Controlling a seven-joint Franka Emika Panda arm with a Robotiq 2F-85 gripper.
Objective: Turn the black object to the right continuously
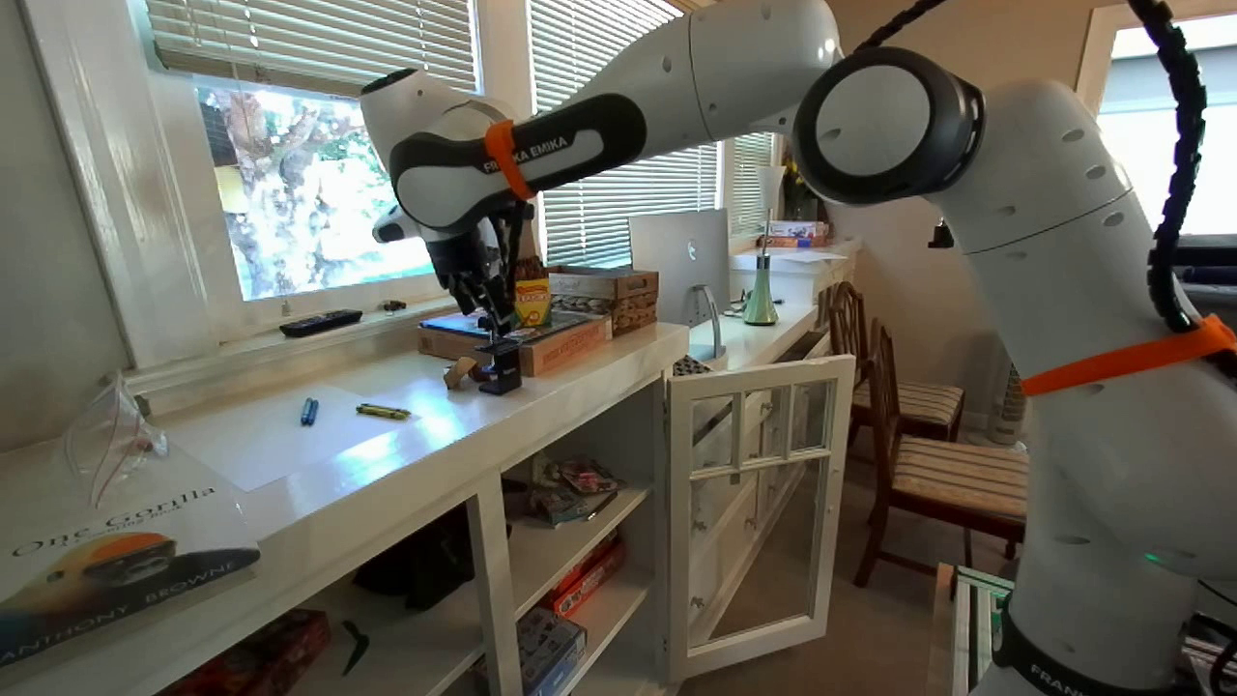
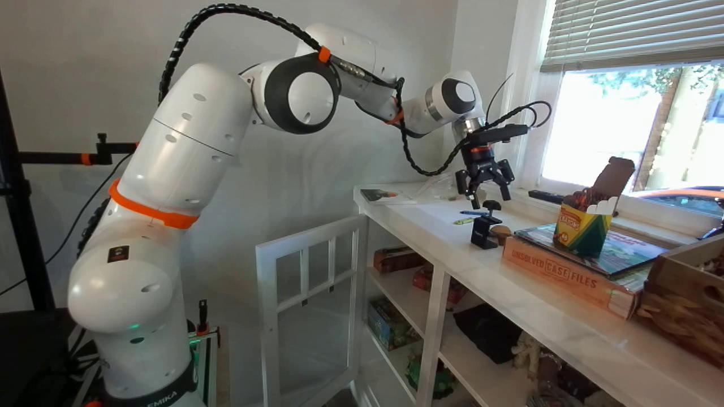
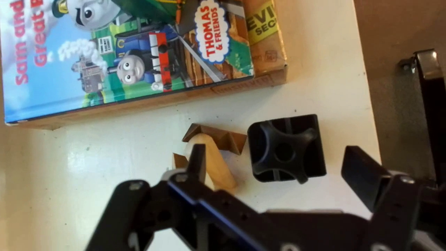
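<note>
Near the front edge of the desk [image 2: 503,274], the black knob-topped block [image 3: 285,150] is overhung by the spread tool [image 3: 274,158].

We hold our white arm [image 1: 1015,174] high with a sharp bend at the elbow [image 2: 305,93], the forearm [image 1: 667,72] sloping down to the wrist [image 2: 459,99], below which our black gripper [image 2: 489,196] points downward with its two fingers [image 3: 362,176] spread well apart in the wrist view.

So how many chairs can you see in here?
2, both in an exterior view, past the open cabinet door: a nearer chair and a farther chair partly behind it. The robot arm may hide others.
</note>
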